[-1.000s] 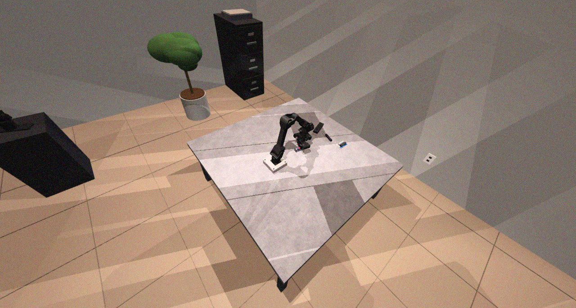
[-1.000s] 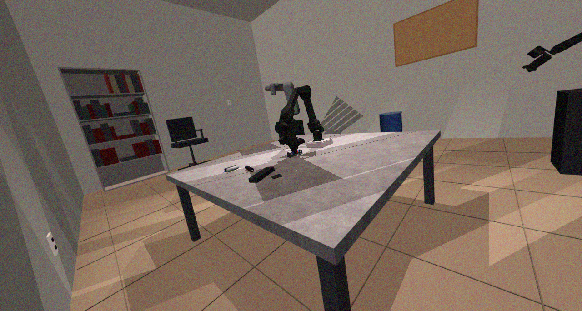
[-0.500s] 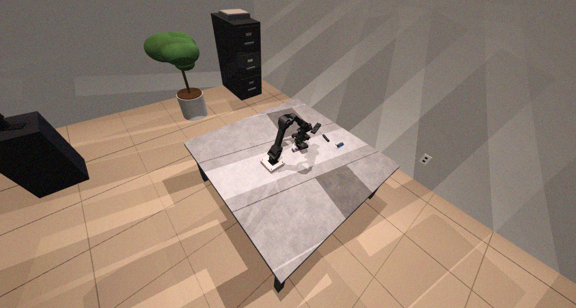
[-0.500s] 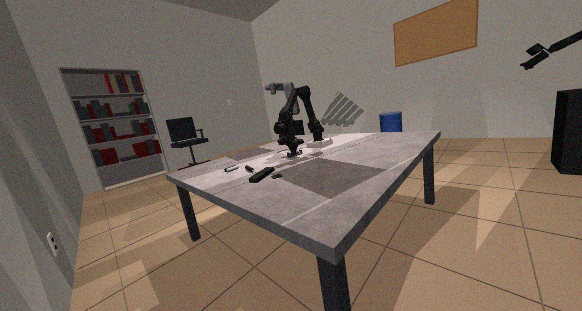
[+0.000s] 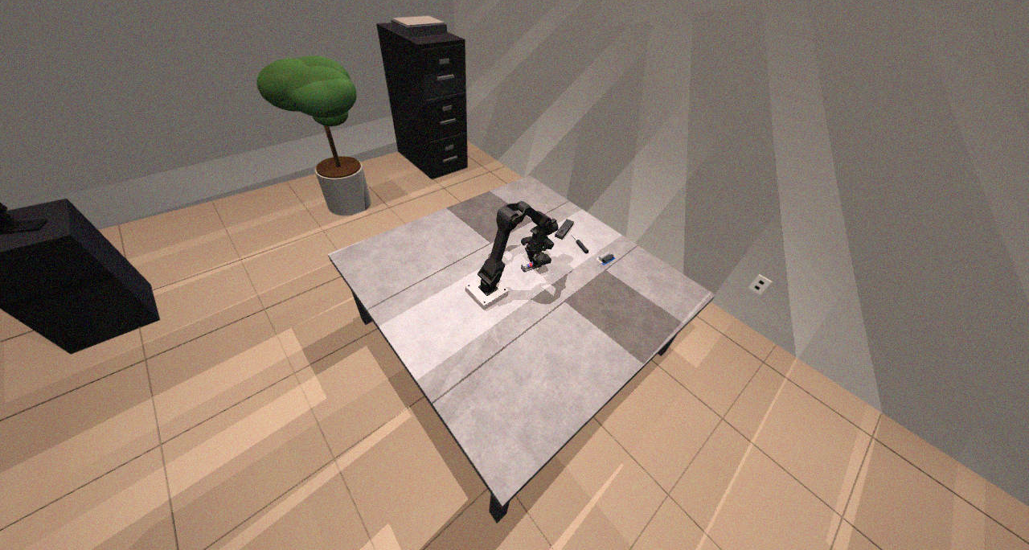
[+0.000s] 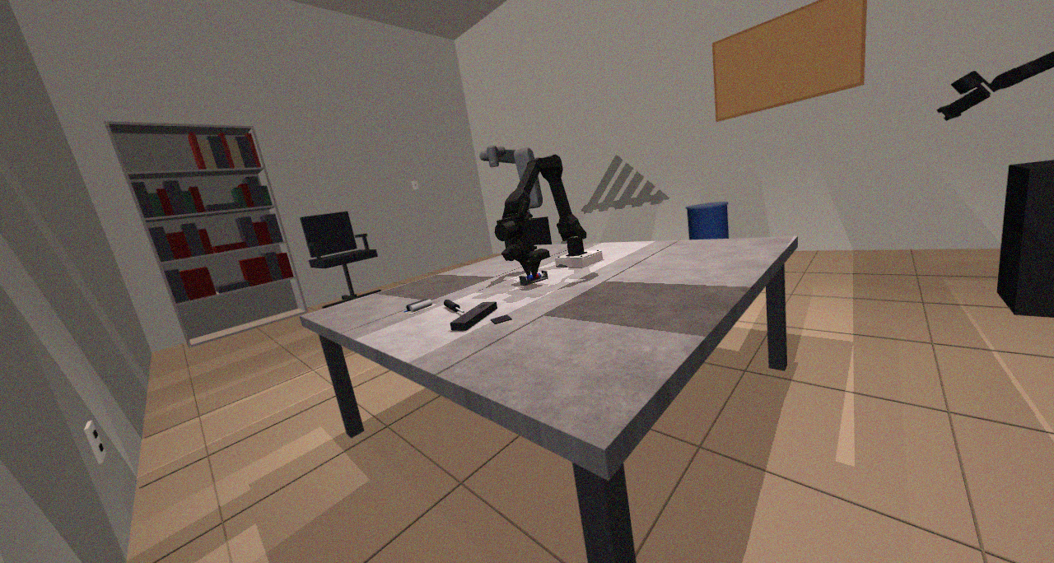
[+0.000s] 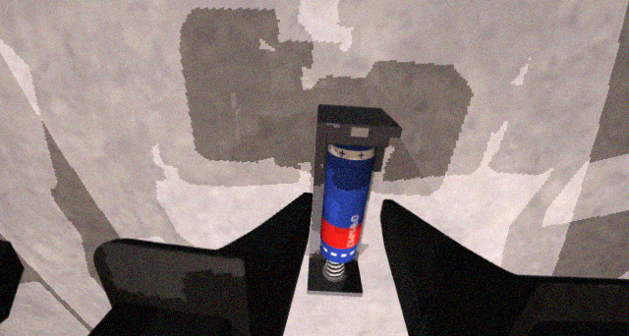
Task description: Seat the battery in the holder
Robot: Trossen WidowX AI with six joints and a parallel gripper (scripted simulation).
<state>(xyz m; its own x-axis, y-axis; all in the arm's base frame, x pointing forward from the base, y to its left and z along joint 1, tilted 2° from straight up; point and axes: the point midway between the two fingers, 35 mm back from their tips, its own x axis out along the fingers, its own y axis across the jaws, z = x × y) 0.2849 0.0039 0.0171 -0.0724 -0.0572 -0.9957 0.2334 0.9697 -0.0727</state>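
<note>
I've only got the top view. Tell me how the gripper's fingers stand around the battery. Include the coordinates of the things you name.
Observer: In the wrist view, the gripper (image 5: 538, 261) (image 6: 532, 272) (image 7: 346, 204) is open, with a gap on each side of the battery (image 5: 530, 265) (image 6: 538, 276) (image 7: 346, 203).
Operator: Report the flat end.
Observer: It's against the spring (image 7: 335, 271), as far as the wrist view shows.
Operator: Now the terminal end.
Observer: Its tip is hidden beneath the lip (image 7: 356, 117); the plus marks show just short of it.

Battery (image 5: 530, 265) (image 6: 537, 276) (image 7: 346, 203): blue cylinder, red band, plus-marked end at the lip (image 7: 361, 134), opposite end against the spring (image 7: 335, 270). Holder (image 5: 523, 268) (image 6: 524, 281) (image 7: 317, 198): black, on the table, around the battery.
</note>
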